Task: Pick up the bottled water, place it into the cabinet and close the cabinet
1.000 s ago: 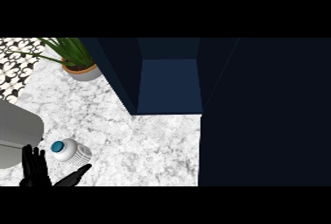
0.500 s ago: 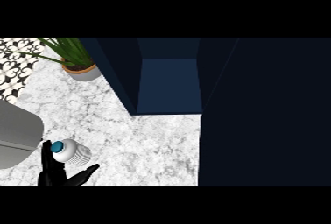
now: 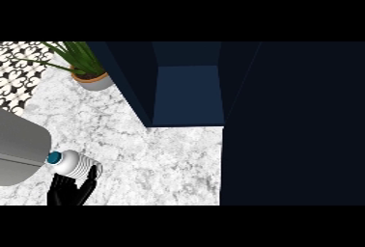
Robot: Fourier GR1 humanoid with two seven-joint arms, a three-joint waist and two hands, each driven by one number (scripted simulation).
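Near the lower-left corner of the head view, one black hand [image 3: 68, 192] comes up from the bottom edge w/ its fingers [image 3: 88, 182] reaching up against the underside of the bottled water [image 3: 73, 163]. Fingers look partly curled round the bottle's ribbed lower body, touching it, but whether it's the left or right hand can't be told from this view, and no 2nd hand shows. Bottle is white w/ a teal cap [image 3: 53, 157], tilted so the cap points up-left, sitting on the white marble counter [image 3: 164, 159] just beside a grey rounded object [image 3: 18, 149] at the left edge. Cabinet [image 3: 187, 91] is dark blue, door open, its lighter blue interior visible at top centre, well apart from the bottle. Far-left corner has a potted plant [image 3: 85, 67] in a grey-and-tan pot, next to a black-and-white patterned tile patch [image 3: 18, 72].
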